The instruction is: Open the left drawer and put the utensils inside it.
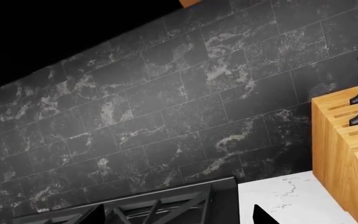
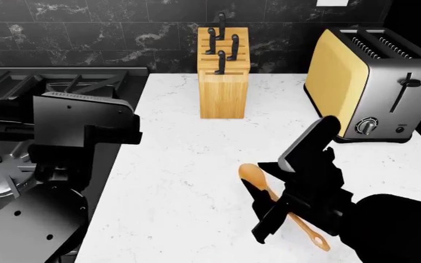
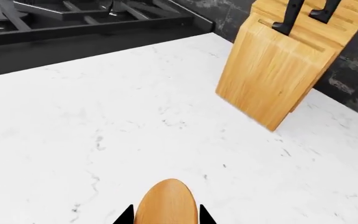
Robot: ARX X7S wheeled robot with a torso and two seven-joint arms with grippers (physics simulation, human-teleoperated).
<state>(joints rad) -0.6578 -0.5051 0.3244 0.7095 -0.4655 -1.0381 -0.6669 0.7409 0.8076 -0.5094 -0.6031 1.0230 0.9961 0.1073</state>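
Straddling the wooden spoon (image 2: 267, 191), your right gripper (image 2: 263, 206) has one dark fingertip (image 3: 124, 215) on either side of the golden bowl. The jaws sit close against the spoon, but you cannot tell from either view whether they are clamped on it or only bracketing it. The spoon lies on the white marble countertop (image 2: 188, 164), with its holed handle end emerging past the gripper toward the robot. The left gripper (image 2: 86, 129) hangs over the black stove (image 2: 20, 87) at the counter's left edge; its jaws are open, since two dark tips enter the left wrist view set wide apart. Behind, the wooden knife block (image 2: 223, 74) stands against the dark tiled wall (image 1: 166, 93), with the yellow toaster (image 2: 368, 82) to its right.
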